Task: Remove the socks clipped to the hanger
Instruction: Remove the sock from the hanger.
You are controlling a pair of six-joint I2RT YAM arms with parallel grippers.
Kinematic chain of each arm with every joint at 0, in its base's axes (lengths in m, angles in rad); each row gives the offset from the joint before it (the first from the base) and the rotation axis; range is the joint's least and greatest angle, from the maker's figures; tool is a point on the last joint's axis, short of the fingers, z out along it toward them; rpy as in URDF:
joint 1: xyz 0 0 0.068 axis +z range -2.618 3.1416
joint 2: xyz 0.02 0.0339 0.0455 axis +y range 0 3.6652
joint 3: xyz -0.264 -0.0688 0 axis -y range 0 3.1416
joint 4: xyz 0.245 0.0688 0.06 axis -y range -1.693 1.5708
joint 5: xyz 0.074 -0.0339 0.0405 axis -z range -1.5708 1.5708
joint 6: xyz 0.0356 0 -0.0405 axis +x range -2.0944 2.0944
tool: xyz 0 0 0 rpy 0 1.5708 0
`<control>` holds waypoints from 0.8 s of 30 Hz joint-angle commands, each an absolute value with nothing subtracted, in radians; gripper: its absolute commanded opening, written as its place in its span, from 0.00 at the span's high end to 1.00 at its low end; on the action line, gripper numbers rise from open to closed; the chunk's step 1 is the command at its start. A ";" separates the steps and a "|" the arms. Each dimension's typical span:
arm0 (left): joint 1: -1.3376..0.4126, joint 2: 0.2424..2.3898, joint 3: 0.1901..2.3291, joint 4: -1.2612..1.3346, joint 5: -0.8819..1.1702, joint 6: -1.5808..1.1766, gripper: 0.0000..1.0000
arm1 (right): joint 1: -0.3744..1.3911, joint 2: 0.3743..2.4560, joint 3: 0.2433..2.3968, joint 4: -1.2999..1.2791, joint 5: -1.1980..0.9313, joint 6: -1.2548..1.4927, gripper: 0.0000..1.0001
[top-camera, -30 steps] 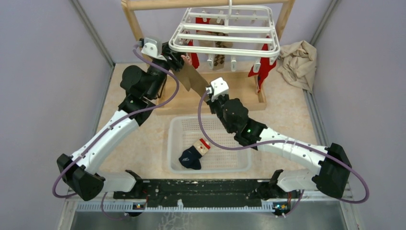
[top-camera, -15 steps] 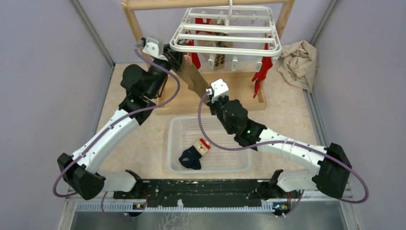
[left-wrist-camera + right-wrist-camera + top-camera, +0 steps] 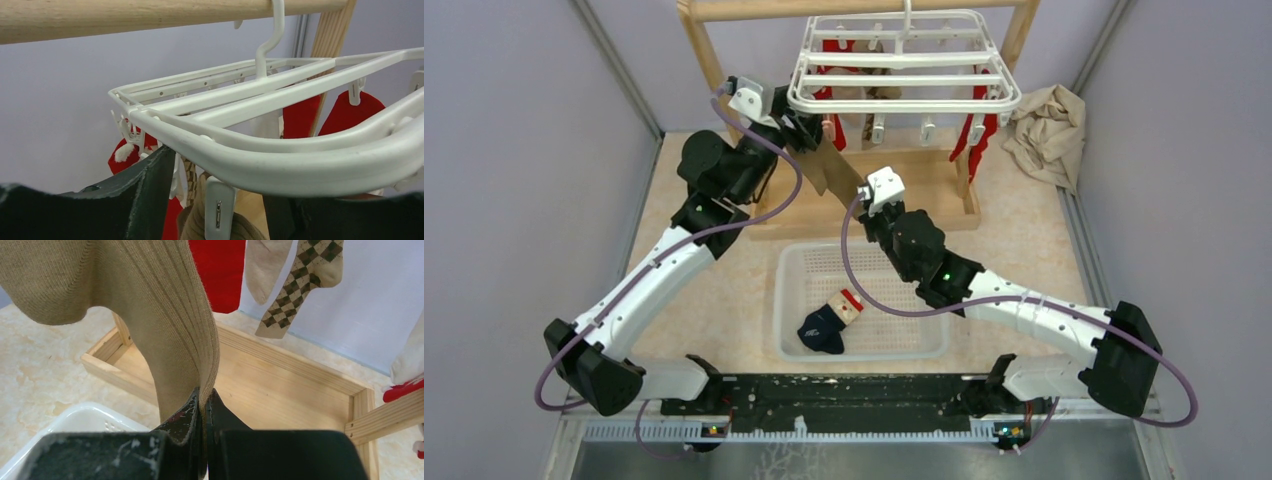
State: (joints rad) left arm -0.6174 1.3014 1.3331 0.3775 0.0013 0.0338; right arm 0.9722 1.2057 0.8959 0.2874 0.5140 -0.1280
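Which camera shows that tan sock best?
The right wrist view: the tan sock fills it, pinched in the right gripper. Top external shows it small, slanting; left wrist only its top under a clip.

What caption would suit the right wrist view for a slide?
Right tool pinching the end of a tan sock, with a wooden frame and white basket below.

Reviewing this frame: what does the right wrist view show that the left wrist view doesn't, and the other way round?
Right wrist only: the right gripper shut on the lower part of the tan sock, a diamond-patterned sock, the wooden base and a corner of the white basket.
Left wrist only: the hanger, its hook over the wooden bar, and a clip between the fingers of the open left gripper.
Both: the tan sock and red socks.
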 commanded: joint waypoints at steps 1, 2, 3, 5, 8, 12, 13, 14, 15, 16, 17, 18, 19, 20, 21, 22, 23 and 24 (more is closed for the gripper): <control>-0.619 1.312 1.373 0.377 0.020 0.030 0.30 | 0.971 1.174 0.897 0.308 0.512 -0.120 1.00; -0.619 1.312 1.374 0.376 0.017 0.031 0.28 | 0.971 1.173 0.897 0.307 0.512 -0.120 1.00; -0.618 1.312 1.376 0.374 0.014 0.032 0.27 | 0.971 1.173 0.897 0.306 0.511 -0.120 1.00; -0.619 1.310 1.379 0.371 0.010 0.037 0.11 | 0.971 1.173 0.895 0.305 0.512 -0.120 1.00; -0.616 1.307 1.402 0.326 0.015 0.050 0.01 | 0.971 1.171 0.890 0.305 0.513 -0.118 1.00; -0.612 1.303 1.430 0.253 0.047 0.072 0.01 | 0.971 1.169 0.888 0.305 0.512 -0.120 1.00; -0.610 1.299 1.432 0.240 0.055 0.073 0.01 | 0.971 1.169 0.888 0.305 0.512 -0.120 1.00; -0.607 1.296 1.436 0.226 0.069 0.074 0.01 | 0.970 1.169 0.888 0.305 0.511 -0.120 1.00; -0.605 1.294 1.444 0.205 0.085 0.075 0.01 | 0.970 1.170 0.889 0.305 0.511 -0.120 1.00; -0.604 1.294 1.454 0.181 0.094 0.074 0.01 | 0.969 1.171 0.890 0.304 0.511 -0.120 1.00; -0.604 1.296 1.468 0.152 0.109 0.075 0.01 | 0.969 1.172 0.891 0.304 0.511 -0.121 1.00; -0.604 1.297 1.482 0.116 0.119 0.076 0.01 | 0.969 1.172 0.892 0.304 0.511 -0.122 1.00; -0.603 1.298 1.495 0.083 0.120 0.075 0.01 | 0.969 1.173 0.893 0.303 0.510 -0.123 1.00; -0.602 1.295 1.502 0.058 0.121 0.075 0.01 | 0.969 1.173 0.894 0.301 0.511 -0.123 1.00; -0.602 1.290 1.504 0.036 0.124 0.075 0.01 | 0.968 1.173 0.894 0.302 0.511 -0.124 1.00; -0.603 1.283 1.504 0.018 0.119 0.073 0.01 | 0.968 1.173 0.894 0.301 0.509 -0.124 1.00; -0.603 1.275 1.503 0.005 0.115 0.071 0.01 | 0.968 1.173 0.894 0.301 0.509 -0.124 1.00; -0.602 1.268 1.498 -0.020 0.113 0.069 0.01 | 0.968 1.175 0.894 0.301 0.508 -0.124 1.00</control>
State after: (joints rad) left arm -0.6086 1.3041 1.4723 0.0891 0.0940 0.0643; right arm 0.9722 1.2037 0.8951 0.2798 0.5137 -0.1276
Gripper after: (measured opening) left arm 0.988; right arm 0.012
